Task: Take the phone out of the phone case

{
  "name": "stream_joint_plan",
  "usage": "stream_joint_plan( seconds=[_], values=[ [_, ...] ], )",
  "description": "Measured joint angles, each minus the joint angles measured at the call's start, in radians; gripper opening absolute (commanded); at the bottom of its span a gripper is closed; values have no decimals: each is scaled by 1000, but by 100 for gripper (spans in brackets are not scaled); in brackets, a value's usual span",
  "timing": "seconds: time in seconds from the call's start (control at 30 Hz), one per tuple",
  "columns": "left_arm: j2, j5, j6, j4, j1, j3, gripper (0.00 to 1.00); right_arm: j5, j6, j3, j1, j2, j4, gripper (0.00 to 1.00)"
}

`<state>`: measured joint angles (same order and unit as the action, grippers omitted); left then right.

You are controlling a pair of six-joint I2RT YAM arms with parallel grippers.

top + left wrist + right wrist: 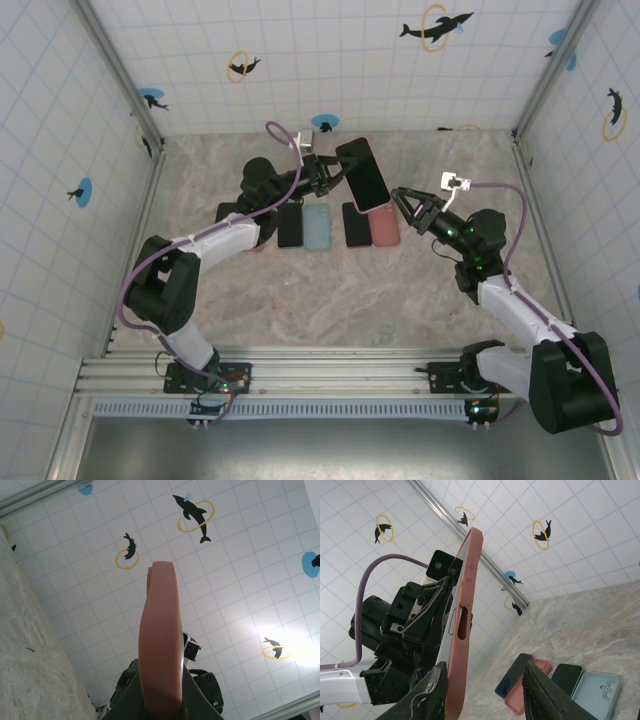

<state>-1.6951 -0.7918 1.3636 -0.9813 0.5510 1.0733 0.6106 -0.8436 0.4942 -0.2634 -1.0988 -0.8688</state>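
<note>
Early stage: left gripper [325, 180] clamps the salmon-pink phone case [465, 605] aloft over the far bench [330, 300], black phone [363, 172] not yet out; right gripper [402, 198] part-open astride its edge.

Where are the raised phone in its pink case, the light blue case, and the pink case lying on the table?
raised phone [362, 175]: top external view, on its dark screen.
light blue case [316, 226]: top external view, middle of the case.
pink case on the table [384, 229]: top external view, its middle.
</note>
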Motion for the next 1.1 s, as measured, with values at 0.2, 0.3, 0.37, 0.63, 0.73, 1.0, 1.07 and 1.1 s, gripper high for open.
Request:
stream_joint_plan(
  seconds=[0.2,0.3,0.37,0.63,0.73,1.0,1.07,1.1],
  values=[
    [0,0,8,-23,0,-9,0,2,4,0,-16,-8,2,41],
    [0,0,10,-25,0,-10,0,12,7,0,-28,-18,8,41],
    [0,0,10,-25,0,-11,0,19,4,0,-33,-24,10,42],
    [0,18,30,-44,12,-13,0,9,-113,0,-69,-65,-54,41],
    [-3,26,41,-62,13,-13,0,4,-181,0,-80,-87,-106,37],
    [-19,38,59,-90,14,-13,0,-16,-281,0,-90,-101,-179,20],
    [-21,39,59,-90,14,-13,4,-16,-299,0,-91,-105,-195,17],
    [-22,39,59,-90,14,-13,6,-16,-306,0,-91,-106,-198,16]
  ],
)
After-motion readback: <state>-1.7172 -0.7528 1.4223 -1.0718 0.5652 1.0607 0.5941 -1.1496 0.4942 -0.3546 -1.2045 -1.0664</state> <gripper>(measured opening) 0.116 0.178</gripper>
